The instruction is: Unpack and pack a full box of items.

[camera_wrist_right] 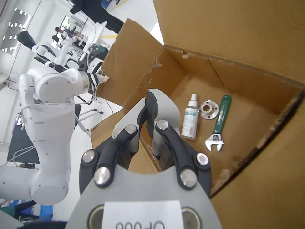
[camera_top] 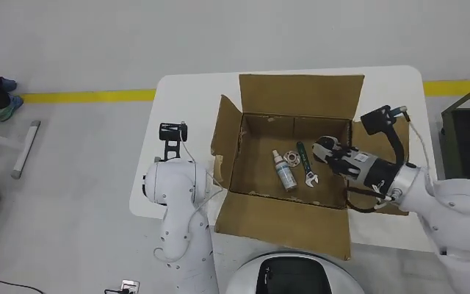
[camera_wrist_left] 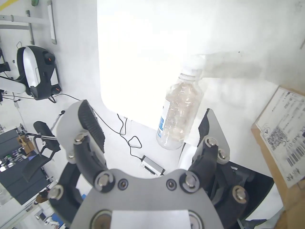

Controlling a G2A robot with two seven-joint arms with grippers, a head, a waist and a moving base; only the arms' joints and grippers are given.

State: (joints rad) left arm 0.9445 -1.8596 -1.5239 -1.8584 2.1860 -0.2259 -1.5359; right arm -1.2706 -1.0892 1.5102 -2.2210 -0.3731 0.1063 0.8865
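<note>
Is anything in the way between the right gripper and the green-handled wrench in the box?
Nothing visible does. The right gripper hangs shut above the open box; the wrench lies uncovered on its floor. The flange sits close beside the handle, not on it, with the spray bottle beyond.

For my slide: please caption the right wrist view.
Shut right gripper over open box holding spray bottle, metal ring and wrench.

I can make out a white shipping label [camera_wrist_left: 282, 129] with a barcode and a square code on the box [camera_wrist_left: 295, 201], and blue print on the clear bottle [camera_wrist_left: 177, 113]. None of it is legible.
</note>
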